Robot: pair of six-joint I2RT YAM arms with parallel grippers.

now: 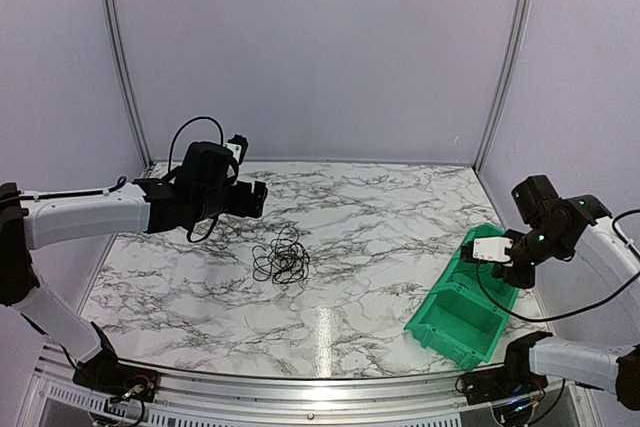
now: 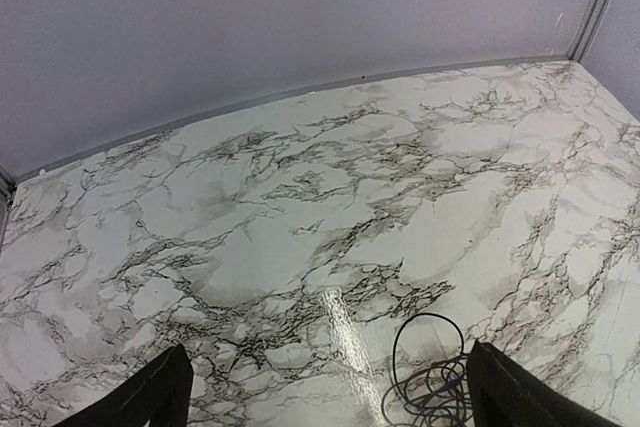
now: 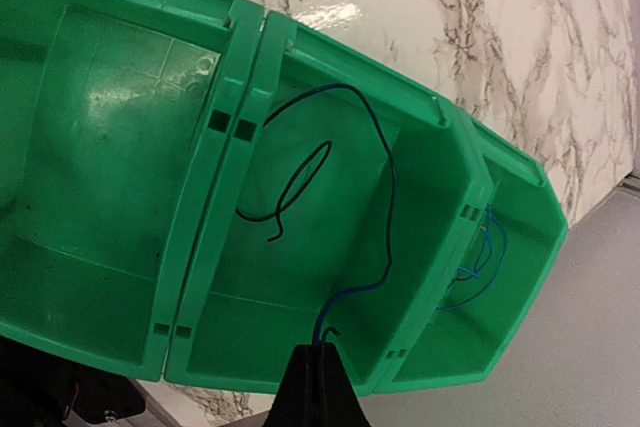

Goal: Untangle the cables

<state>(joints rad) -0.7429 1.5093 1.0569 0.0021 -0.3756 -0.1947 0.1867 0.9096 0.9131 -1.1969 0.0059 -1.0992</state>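
1. A white, grey-veined marble surface [image 1: 390, 217] fills the middle of the top view.
2. A small, loopy tangle of thin cables [image 1: 281, 258] lies on it, just left of centre.
3. A green bin [image 1: 455, 319] sits at its lower-right edge.

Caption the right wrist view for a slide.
Shut right gripper holds a thin black-and-blue cable over the middle compartment of a green plastic bin; another blue cable lies in the end one.
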